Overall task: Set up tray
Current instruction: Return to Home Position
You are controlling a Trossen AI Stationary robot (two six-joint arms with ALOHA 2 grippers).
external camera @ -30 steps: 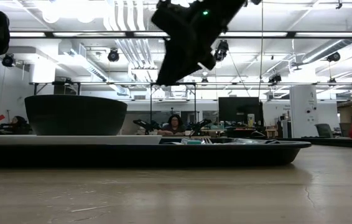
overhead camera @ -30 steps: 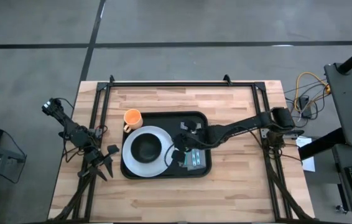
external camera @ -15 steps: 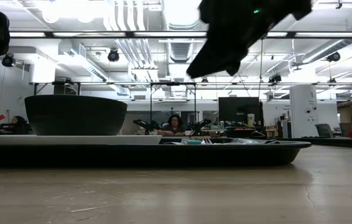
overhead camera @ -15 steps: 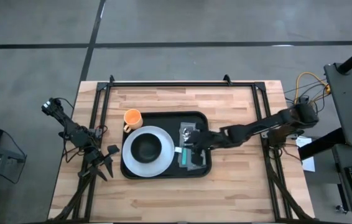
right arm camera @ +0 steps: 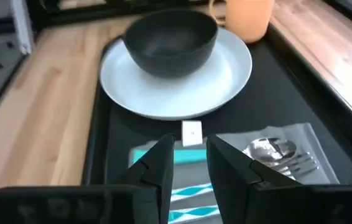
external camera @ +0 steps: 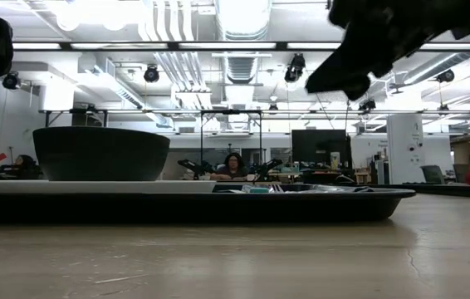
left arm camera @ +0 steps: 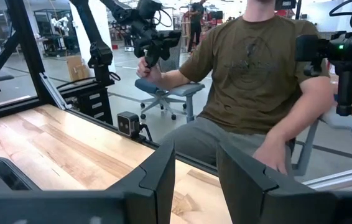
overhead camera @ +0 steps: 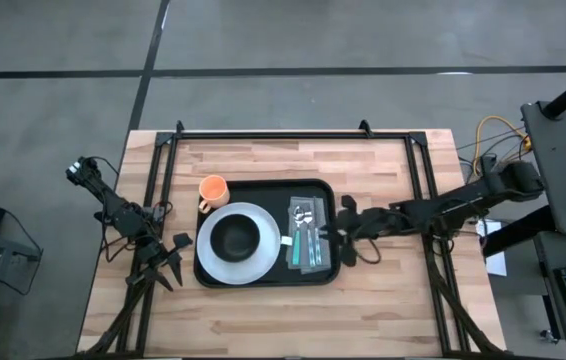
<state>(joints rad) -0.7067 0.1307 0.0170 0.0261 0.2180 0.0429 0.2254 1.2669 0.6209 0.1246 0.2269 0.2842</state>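
Right hand (overhead camera: pixel 343 228) hovers just right of the tray (overhead camera: pixel 263 284).

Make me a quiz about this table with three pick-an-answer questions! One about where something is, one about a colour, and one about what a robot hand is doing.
1. Where is the black bowl?
A. on the white plate
B. inside the cup
C. under the tray

2. What colour is the cup?
A. blue
B. orange
C. green

3. What is the right gripper holding?
A. the cup
B. the black bowl
C. nothing

Answers:
1. A, because the high view shows the bowl sitting in the middle of the plate.
2. B, because the cup looks orange in both the high view and the right wrist view.
3. C, because the right wrist view shows an empty gap between its fingers.
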